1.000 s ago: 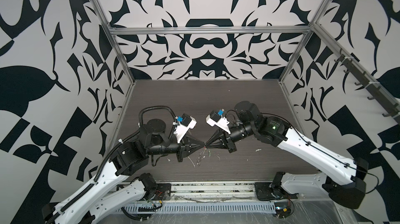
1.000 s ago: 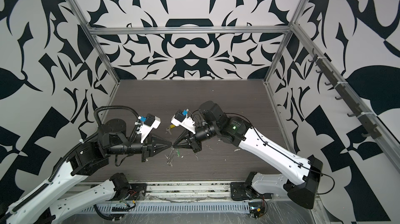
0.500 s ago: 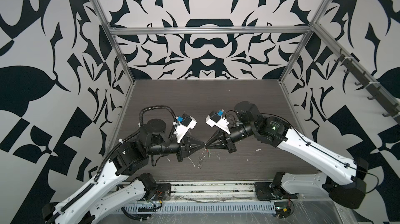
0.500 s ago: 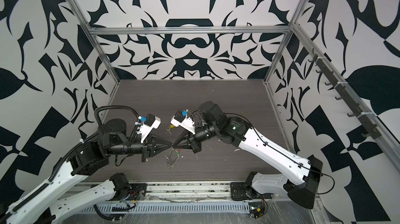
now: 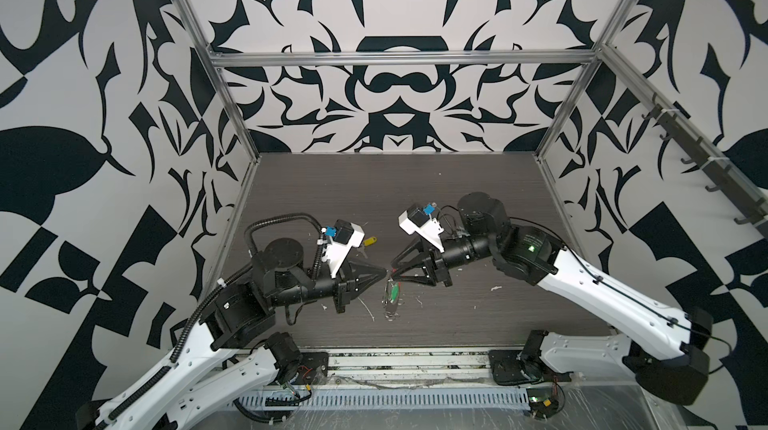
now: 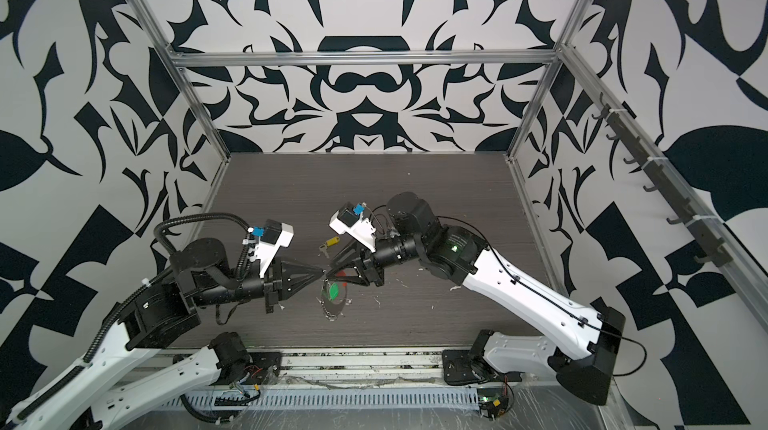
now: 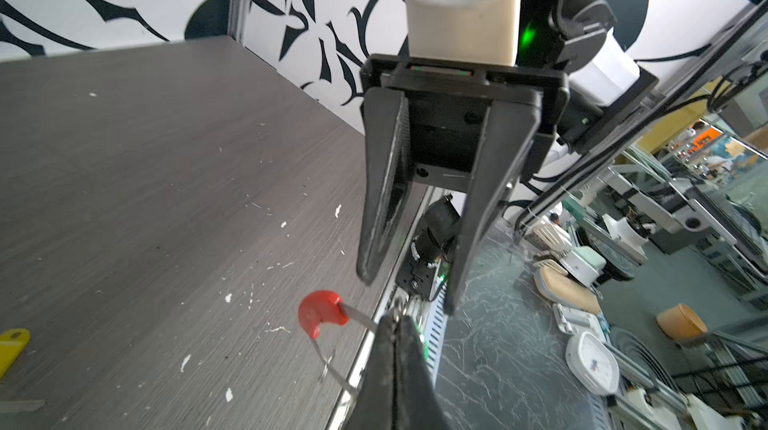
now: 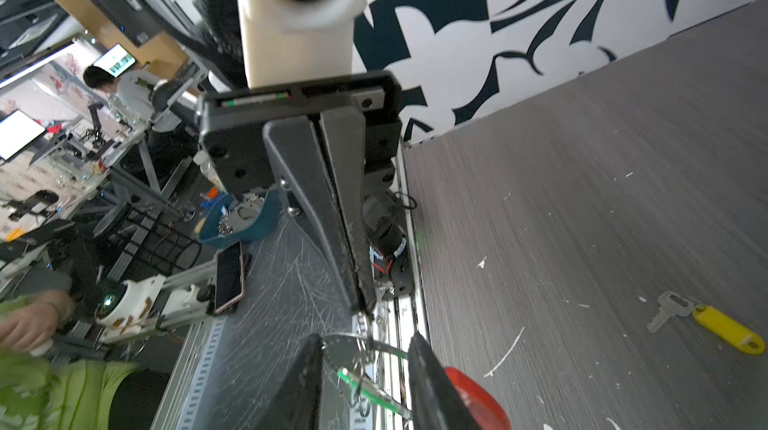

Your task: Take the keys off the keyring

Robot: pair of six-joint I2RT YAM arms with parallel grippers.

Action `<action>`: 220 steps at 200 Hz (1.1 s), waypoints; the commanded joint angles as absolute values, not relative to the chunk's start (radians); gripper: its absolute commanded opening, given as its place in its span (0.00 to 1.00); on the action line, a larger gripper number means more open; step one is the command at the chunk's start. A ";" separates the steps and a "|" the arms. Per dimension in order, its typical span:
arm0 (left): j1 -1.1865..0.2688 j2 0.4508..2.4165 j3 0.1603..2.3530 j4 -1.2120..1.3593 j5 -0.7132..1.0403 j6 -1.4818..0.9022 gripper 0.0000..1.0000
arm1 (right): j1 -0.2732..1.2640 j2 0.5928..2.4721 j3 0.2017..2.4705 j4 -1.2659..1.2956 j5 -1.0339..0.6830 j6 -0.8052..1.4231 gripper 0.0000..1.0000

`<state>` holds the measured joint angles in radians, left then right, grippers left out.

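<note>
With the left gripper (image 7: 392,322) clenched on the keyring (image 7: 320,313), the released right gripper (image 8: 365,338) should pinch the green tag (image 8: 365,390) between its fingers (image 8: 430,382).

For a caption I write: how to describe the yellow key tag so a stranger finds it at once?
On the dark table, look beyond the left gripper. The yellow key tag lies flat there, joined to a silver key; the green tag, one of its neighbours, hangs at the keyring.
</note>
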<state>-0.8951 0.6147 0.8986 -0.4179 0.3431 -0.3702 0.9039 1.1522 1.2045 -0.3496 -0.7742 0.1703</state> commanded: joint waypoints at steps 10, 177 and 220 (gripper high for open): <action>-0.894 0.572 0.859 -0.321 0.211 -0.411 0.00 | 0.908 1.057 1.118 -0.149 -0.595 0.203 0.45; -0.894 0.539 0.774 -0.207 0.085 -0.471 0.00 | 1.072 1.030 0.942 0.153 -0.224 0.149 0.48; -0.894 0.509 0.755 -0.185 0.053 -0.478 0.00 | 1.072 1.048 0.924 0.167 -0.246 0.158 0.54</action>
<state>-0.8951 0.5339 0.7803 -0.2379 0.0692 -0.4686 1.0733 1.0443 0.9058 0.0952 -0.2317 0.1516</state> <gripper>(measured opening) 0.046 0.522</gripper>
